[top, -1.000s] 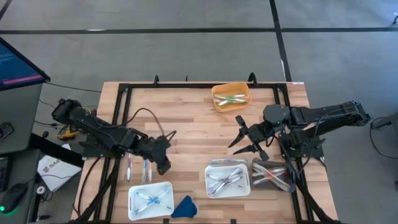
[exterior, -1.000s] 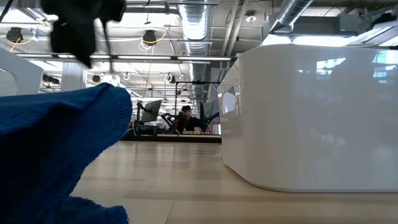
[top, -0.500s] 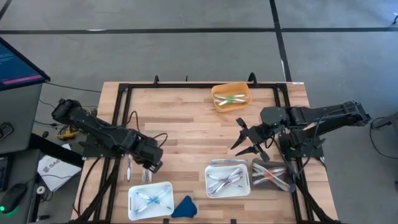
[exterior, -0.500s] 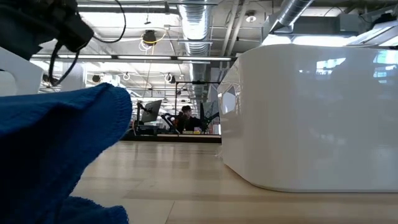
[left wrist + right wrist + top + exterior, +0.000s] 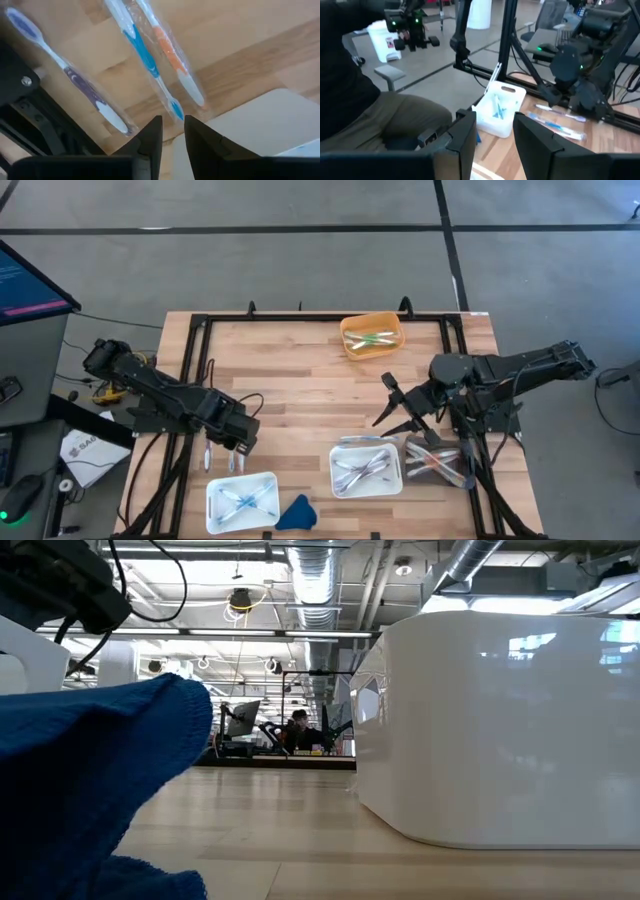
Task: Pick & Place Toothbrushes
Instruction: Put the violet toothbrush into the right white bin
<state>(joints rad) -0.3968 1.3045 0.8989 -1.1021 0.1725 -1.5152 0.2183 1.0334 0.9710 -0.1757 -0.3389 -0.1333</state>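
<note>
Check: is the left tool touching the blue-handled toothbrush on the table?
No. In the left wrist view the left tool sits at the tip of the blue-handled toothbrush, but it is well above the table.

Looking down past two dark fingers (image 5: 150,137) set narrowly apart, their tips just short of the blue-handled toothbrush (image 5: 142,52), with an orange-handled toothbrush (image 5: 172,52) touching beside it, a purple-handled toothbrush (image 5: 75,80) apart, and a white tray (image 5: 260,120) corner near.
</note>
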